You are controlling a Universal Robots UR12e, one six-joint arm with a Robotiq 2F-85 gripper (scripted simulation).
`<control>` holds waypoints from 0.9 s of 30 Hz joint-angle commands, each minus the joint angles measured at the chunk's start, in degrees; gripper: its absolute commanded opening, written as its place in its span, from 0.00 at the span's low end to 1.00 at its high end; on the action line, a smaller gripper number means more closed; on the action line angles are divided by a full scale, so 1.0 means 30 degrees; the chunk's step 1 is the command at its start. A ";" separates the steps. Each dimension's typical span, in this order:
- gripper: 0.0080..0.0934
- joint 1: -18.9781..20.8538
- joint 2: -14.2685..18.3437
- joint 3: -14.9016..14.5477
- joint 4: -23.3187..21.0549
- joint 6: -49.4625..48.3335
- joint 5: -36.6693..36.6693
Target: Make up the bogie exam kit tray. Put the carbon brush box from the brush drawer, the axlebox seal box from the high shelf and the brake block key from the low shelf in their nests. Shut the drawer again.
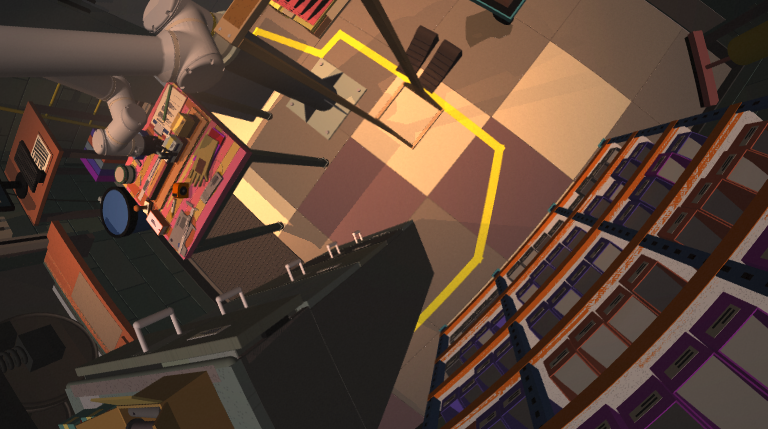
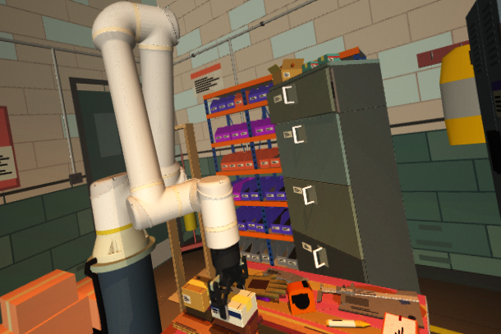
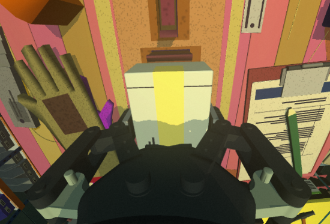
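Observation:
My gripper (image 3: 171,120) is low over the kit tray (image 3: 171,21) on the bench, still closed around a white box with a yellow band (image 3: 169,96). The same box (image 2: 242,307) sits at the near end of the tray, with a blue stripe along its lower edge. Ahead of it lie a small empty nest (image 3: 170,54) and a long narrow nest (image 3: 166,6). A brown cardboard box (image 2: 196,293) stands just left of the gripper. The grey drawer cabinet (image 2: 328,171) stands behind the bench with all its drawers closed.
An orange open-sided box (image 2: 300,296) stands on the bench left of the tray. A work glove (image 3: 54,96) lies left of the gripper. A clipboard with a green pencil (image 3: 288,120) lies to the right. The parts shelving (image 2: 246,155) stands behind.

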 commanded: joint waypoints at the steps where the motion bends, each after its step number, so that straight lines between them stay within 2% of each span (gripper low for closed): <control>1: 0.81 -0.0001 0.0006 -0.0019 -0.0007 0.0000 0.0004; 9: 1.00 -0.0001 0.0001 -0.0013 -0.0006 0.0000 0.0002; 20: 1.00 0.0000 -0.0070 -0.0008 0.0061 0.0000 0.0001; 23: 1.00 0.0001 -0.0611 -0.0022 0.0604 0.0000 0.0001; 27: 1.00 0.0002 -0.1956 -0.0097 0.2002 0.0000 0.0001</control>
